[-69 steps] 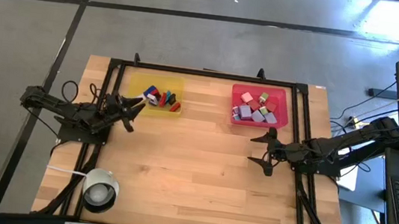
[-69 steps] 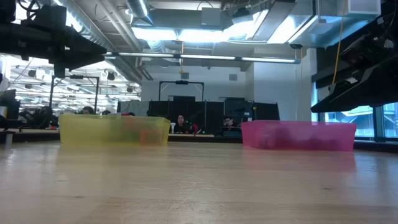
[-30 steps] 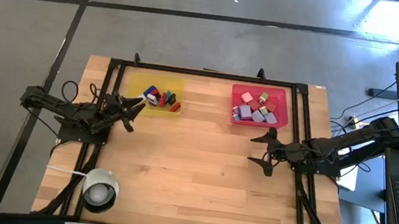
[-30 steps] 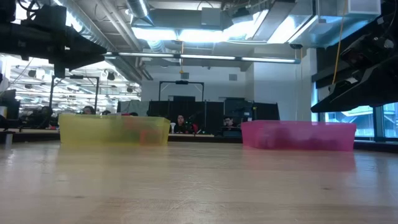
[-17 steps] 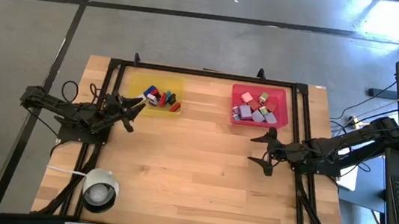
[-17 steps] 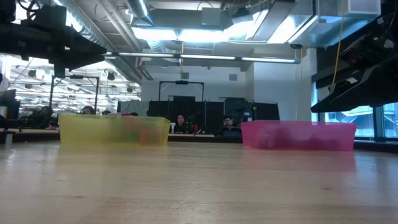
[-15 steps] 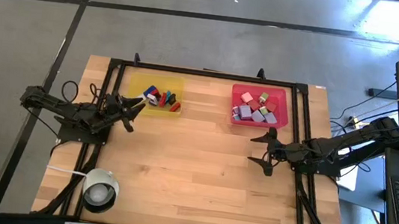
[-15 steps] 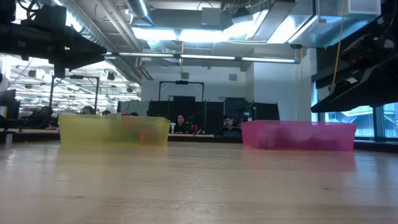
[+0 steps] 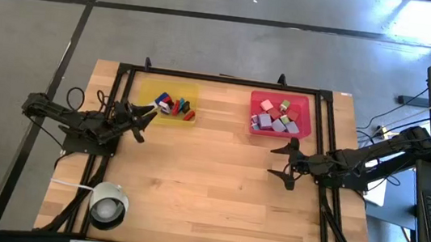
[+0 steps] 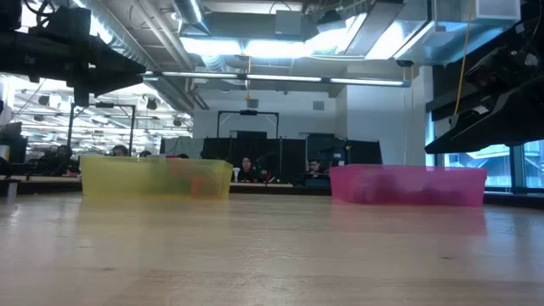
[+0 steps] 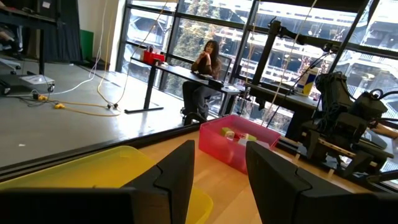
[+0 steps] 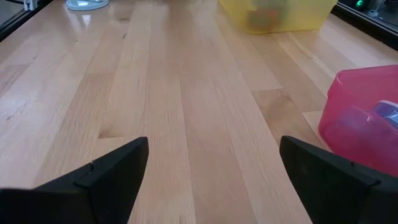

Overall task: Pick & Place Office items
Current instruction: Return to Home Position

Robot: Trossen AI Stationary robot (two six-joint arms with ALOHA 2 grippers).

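From above, the office items lie sorted in two heaps, one in the yellow tray (image 9: 147, 89) and one (image 9: 275, 118) in the red tray (image 9: 306, 107), both at the far edge of the wooden surface (image 9: 200, 184). The left gripper (image 9: 145, 123) hangs just beside the yellow tray's near corner, the right gripper (image 9: 276, 162) a little nearer than the red tray, and a white cylinder (image 9: 108, 204) stands at the near left corner. At table height both trays stand apart, their contents blurred. The left wrist view shows its fingers moderately parted with nothing between them, and a person (image 11: 205, 71) sits beyond the surface. The right wrist view shows fingers spread wide, empty.
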